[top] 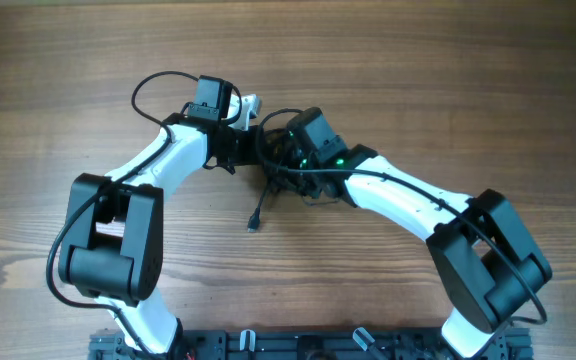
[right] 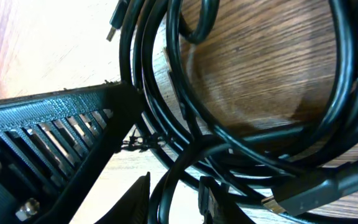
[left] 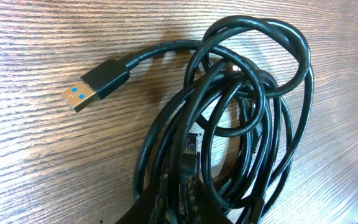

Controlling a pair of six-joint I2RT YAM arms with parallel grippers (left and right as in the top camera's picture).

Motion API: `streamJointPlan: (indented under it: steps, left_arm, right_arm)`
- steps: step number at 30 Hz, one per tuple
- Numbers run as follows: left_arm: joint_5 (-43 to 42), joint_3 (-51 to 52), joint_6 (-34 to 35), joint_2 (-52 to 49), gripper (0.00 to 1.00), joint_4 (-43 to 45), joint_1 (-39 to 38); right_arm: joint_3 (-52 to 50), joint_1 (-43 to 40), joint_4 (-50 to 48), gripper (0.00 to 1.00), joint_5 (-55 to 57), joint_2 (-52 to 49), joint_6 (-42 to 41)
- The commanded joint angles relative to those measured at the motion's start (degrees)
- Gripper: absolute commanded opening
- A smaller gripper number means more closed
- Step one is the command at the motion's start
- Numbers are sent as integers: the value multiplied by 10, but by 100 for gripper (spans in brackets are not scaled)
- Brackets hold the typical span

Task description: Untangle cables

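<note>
The cables [top: 268, 185] are a black tangle on the wooden table, between my two arms. One loose end with a small plug [top: 253, 224] trails toward the front. In the left wrist view the cables [left: 253, 124] form several overlapping loops, and a USB plug [left: 95, 87] with a blue tongue lies free to the left. My left gripper [left: 180, 202] is shut on a few strands at the coil's near edge. My right gripper [right: 176, 202] is open, its fingers [right: 140, 199] straddling one strand of the cables [right: 166, 124] with a gap beside it. A metal-tipped plug [right: 303, 194] lies to its right.
The ribbed black body of the left gripper [right: 48, 118] crosses close in front of the right wrist camera. A thicker black wire [top: 153, 85] arcs off the left arm. Both arm bases sit at the table's front edge [top: 288, 345].
</note>
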State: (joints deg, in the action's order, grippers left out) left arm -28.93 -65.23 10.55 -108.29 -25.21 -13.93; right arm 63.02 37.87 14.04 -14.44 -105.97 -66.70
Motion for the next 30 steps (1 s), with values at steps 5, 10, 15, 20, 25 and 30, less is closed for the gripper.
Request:
streamJointPlan:
  steps: [5,10,15,20,25,30]
  left_arm:
    - [3,3,-7,-5,14,2,-2]
    - [3,3,-7,-5,15,2,-2]
    - [4,3,-7,-5,14,3,-2]
    - [6,3,-7,-5,14,4,-2]
    - [24,3,-7,-5,24,4,-12]
    - [74,4,-7,-5,33,-2,-21]
  right_arm:
    - [2,8,-4,21,68,-26,-44]
    - [2,17,-3,19,70,-26,-44]
    - [2,29,-3,19,71,-27,-44]
    - [2,34,-2,7,72,-57,-57]
    - [3,34,-5,4,72,-52,-3]
    - [4,25,-7,4,65,14,70]
